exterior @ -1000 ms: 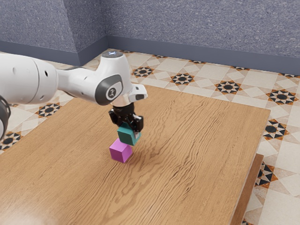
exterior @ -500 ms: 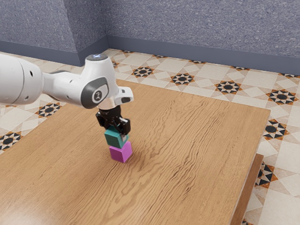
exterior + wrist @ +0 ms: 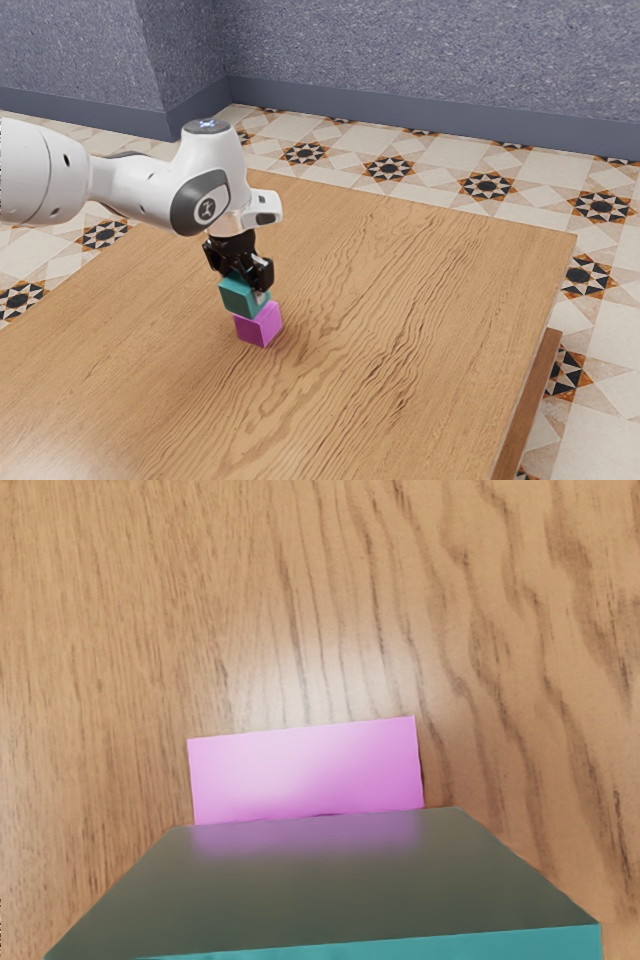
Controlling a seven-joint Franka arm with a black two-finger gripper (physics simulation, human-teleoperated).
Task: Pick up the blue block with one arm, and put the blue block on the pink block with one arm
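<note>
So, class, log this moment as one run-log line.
hand: shut on blue block | blue block: over pink block, contact unclear | pink block: on table | release: not yet

Raised side view, close downward wrist view, sharing pink block [image 3: 258,325].

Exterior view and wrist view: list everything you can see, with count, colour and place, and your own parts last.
floor: one, cream tiles with dark star patterns, around the table
wall: one, grey-blue, behind the floor
table: one, brown wood grain, standing on the floor
pink block: one, pink, on the table toward the exterior view's left
blue block: one, teal-blue, partly over the pink block; whether they touch I cannot tell
arm: one, white with grey joints, coming in from the exterior view's left
pincer: one, black, shut on the blue block from two sides
</note>
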